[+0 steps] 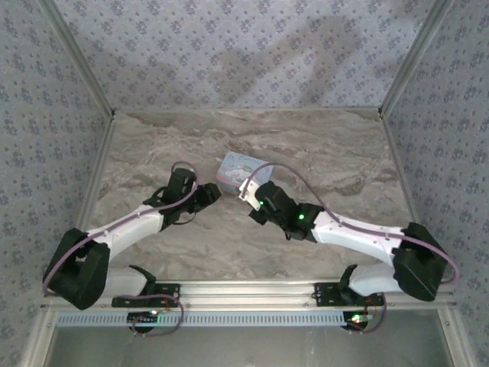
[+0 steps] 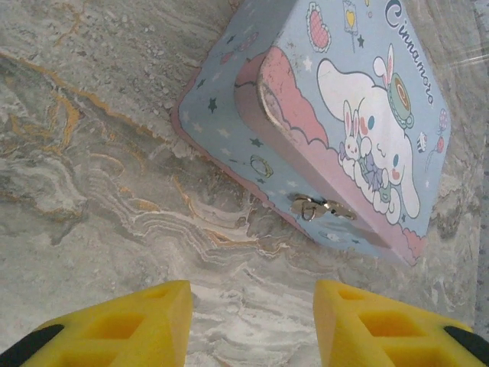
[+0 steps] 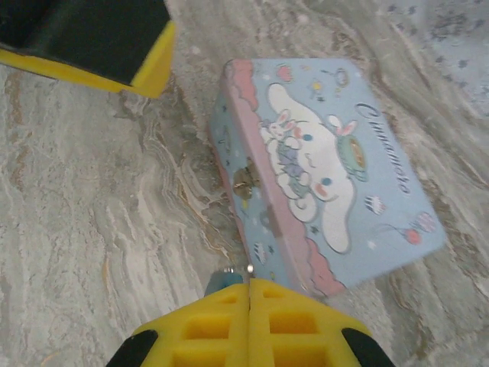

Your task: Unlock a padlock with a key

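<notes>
Tiny padlock (image 3: 223, 280), likely hard and slippery, at the closed right gripper (image 3: 250, 289); left gripper (image 2: 252, 302) half-open, empty; pinch its body.

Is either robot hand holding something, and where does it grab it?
Right gripper seems to pinch a tiny bluish metal piece; gripped part hidden. Left gripper holds nothing.

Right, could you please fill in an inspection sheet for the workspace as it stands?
Surface: marbled table, no spills seen.
Job's things: padlock, a tiny grey-blue lump at the right gripper's tips; cannot tell whether it is gripped.
Clutter: pale blue cartoon tin, lid closed, clasp toward the grippers.
Grippers: left gripper open, short of the tin; right gripper shut.
Cables: a purple cable loops along each arm, no snag seen.
Surroundings: patterned wall panels on three sides.
</notes>
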Robot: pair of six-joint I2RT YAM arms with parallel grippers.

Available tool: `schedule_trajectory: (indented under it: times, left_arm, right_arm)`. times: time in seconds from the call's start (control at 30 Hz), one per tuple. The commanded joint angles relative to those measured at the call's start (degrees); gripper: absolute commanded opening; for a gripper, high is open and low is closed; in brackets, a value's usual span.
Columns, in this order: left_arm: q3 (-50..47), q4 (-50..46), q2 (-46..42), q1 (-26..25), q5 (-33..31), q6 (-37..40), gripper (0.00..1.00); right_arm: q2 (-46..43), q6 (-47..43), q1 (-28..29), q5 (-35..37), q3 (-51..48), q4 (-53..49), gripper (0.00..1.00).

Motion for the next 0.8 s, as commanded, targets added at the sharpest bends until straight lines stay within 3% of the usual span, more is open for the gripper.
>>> schedule_trajectory:
  times: [0.0,0.23,0.43,0.6,0.77]
  left_arm:
    - [-0.71,-1.13,-3.38,0.31,0.25,-0.35,0.47]
    - [-3.03,-2.47,-7.53,0.32,-1.20,-0.27,0.47]
    - [-5.04,-4.09,-11.70,0.33,-4.09,0.16,0.61]
    - [-5.59,-4.66,-12.98,0.36,-4.31,0.15,0.61]
    - [-6.03,-4.41,-13.16,0.31,-4.28,-0.66,0.61]
  right_arm:
    - [-5.94,4.13,-0.83,3.10,-1.12,-5.54,0.00]
    - [-13.82,12.30,-8.42,4.36,-1.91,-14.22,0.00]
    - [-15.86,21.85,-17.99,3.33,-3.67,-16.68,0.00]
    - [-12.88,28.12,-27.54,-5.53,-4.93,-13.37,0.00]
    - [-6.84,30.47,-30.95,-11.14,-4.60,-6.96,0.00]
